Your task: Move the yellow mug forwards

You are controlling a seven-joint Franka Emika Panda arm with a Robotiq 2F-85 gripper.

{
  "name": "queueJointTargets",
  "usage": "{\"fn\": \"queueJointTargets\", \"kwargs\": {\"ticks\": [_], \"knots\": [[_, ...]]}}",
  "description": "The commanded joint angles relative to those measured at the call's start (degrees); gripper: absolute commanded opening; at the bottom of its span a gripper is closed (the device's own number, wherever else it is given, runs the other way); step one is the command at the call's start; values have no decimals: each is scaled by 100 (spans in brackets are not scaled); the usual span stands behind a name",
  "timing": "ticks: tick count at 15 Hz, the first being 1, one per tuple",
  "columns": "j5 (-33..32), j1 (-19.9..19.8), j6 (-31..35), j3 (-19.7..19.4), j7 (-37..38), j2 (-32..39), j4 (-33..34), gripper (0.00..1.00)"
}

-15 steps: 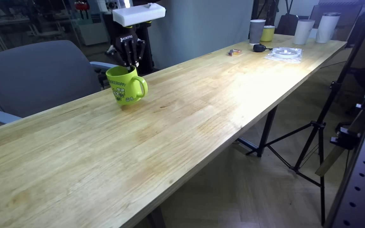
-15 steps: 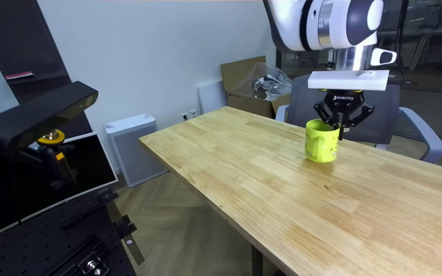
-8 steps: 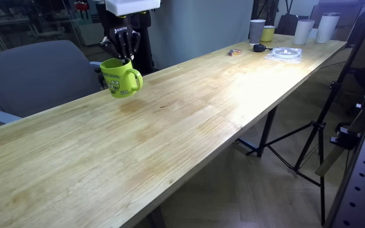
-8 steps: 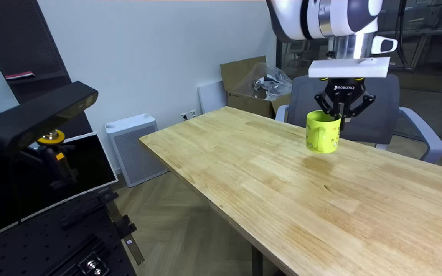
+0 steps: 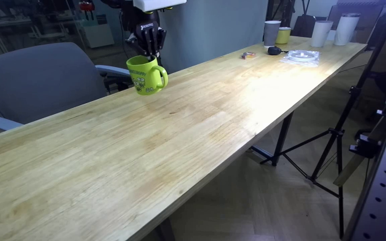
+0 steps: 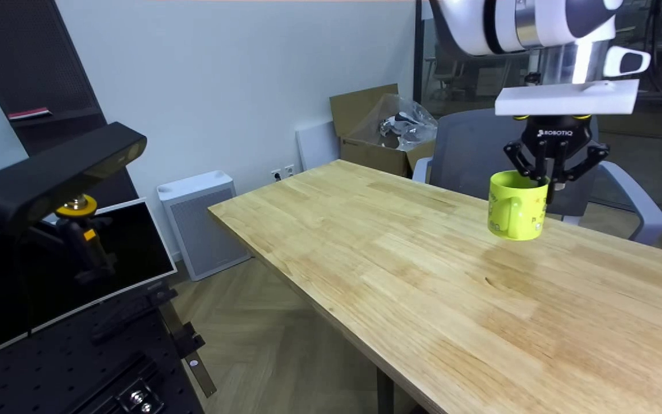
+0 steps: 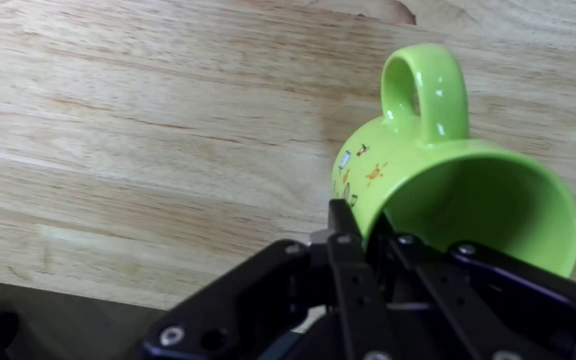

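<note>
The yellow mug (image 5: 143,79) is lime yellow-green and glossy, with a loop handle and dark printed cartoon marks. It hangs above the wooden table, apart from it, with a shadow below, in both exterior views (image 6: 514,213). My gripper (image 5: 152,57) is shut on the mug's rim, also seen in an exterior view (image 6: 545,183). In the wrist view, one finger of the gripper (image 7: 360,222) is inside the mug (image 7: 408,155) and one outside its wall. The handle points away from the fingers. The mug is roughly upright. The inner fingertip is partly hidden inside it.
The wooden table (image 5: 166,140) has a grey chair (image 5: 42,83) along its edge. At the table's far end stand a grey cup (image 5: 271,33), a small yellowish cup (image 5: 282,35), white containers (image 5: 321,34) and a bagged white disc (image 5: 302,56). A black tripod (image 5: 336,132) stands beside the table.
My gripper has lifted the mug from just above the table, then carried it to the right in both exterior views. The gripper has stayed shut on the rim.
</note>
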Motion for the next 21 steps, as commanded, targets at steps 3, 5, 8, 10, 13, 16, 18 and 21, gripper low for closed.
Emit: {"fn": "queueJointTargets", "kwargs": {"ticks": [3,5,8,10,13,16,18,21], "knots": [[-66,-262,-63,-113,128,-523,-518,2],[-56,-322,19,-78,48,-763,-895,2],[-25,-342,163,0,-40,-1206,-1574,2],[-9,-330,262,53,-61,-1493,-1995,2],[5,-305,448,136,-98,-1932,-2628,2],[4,-278,662,208,-145,-2338,-3234,2],[-11,-254,862,221,-130,-2524,-3558,2],[31,-238,1014,273,-159,-2698,-3934,2]]}}
